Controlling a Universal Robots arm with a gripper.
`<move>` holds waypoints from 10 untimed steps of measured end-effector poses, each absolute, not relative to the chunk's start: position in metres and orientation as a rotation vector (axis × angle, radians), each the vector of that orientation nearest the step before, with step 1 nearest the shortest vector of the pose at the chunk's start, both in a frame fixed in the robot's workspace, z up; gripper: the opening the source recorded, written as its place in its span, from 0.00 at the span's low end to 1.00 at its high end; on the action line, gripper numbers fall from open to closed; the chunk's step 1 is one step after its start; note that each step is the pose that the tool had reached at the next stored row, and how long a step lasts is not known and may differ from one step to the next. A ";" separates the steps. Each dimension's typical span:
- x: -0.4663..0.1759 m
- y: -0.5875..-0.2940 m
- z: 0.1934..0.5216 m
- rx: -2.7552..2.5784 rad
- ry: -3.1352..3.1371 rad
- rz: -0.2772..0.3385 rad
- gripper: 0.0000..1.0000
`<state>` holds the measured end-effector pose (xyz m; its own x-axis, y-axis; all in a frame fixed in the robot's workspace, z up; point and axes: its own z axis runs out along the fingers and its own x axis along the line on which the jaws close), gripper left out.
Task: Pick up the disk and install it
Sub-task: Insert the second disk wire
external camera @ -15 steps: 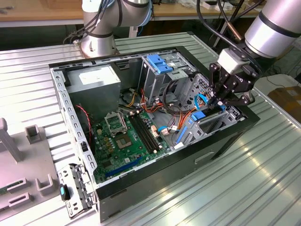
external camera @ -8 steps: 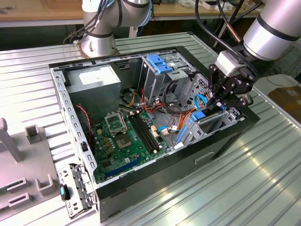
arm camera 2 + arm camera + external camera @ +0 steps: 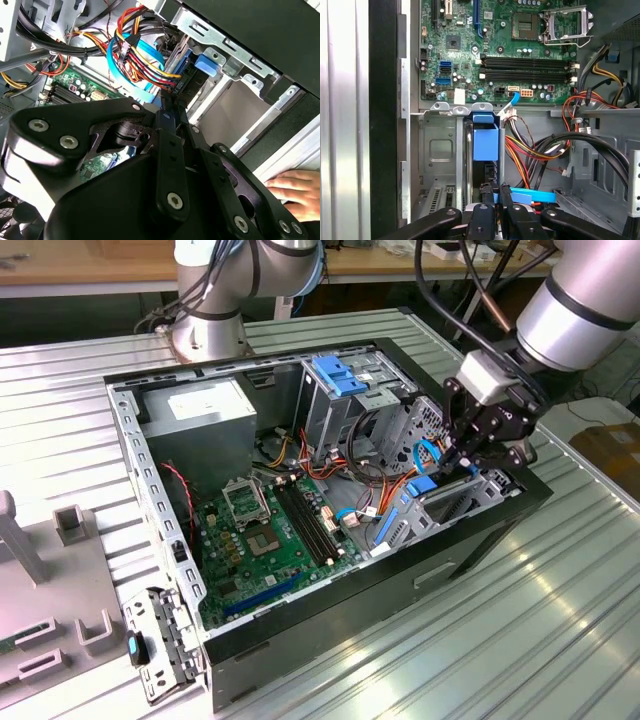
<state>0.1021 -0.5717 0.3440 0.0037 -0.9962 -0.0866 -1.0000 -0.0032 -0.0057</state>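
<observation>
The gripper (image 3: 462, 462) sits at the right of the exterior view, lowered into the drive bay of the open computer case (image 3: 330, 610) lying on the ribbed metal desk (image 3: 500, 640). The disk (image 3: 485, 141) stands on edge in the bay slot, its blue carrier end at centre frame in the first wrist view. The fingers (image 3: 485, 192) are narrow, drawn close together at the disk's near end; a firm hold on it cannot be confirmed. The green motherboard (image 3: 270, 540) lies in the case floor. A person's hand (image 3: 295, 192) rests at the lower right of the second wrist view.
</observation>
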 end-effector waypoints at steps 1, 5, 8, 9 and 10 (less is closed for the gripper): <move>0.102 -0.572 0.344 -2.178 2.170 0.089 0.16; 0.102 -0.572 0.337 -2.175 2.167 0.095 0.16; 0.102 -0.572 0.336 -2.174 2.166 0.097 0.17; 0.102 -0.572 0.338 -2.174 2.167 0.096 0.24; 0.102 -0.572 0.339 -2.175 2.167 0.096 0.24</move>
<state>0.1022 -0.5718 0.3393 0.0038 -0.9956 -0.0936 -1.0000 -0.0032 -0.0058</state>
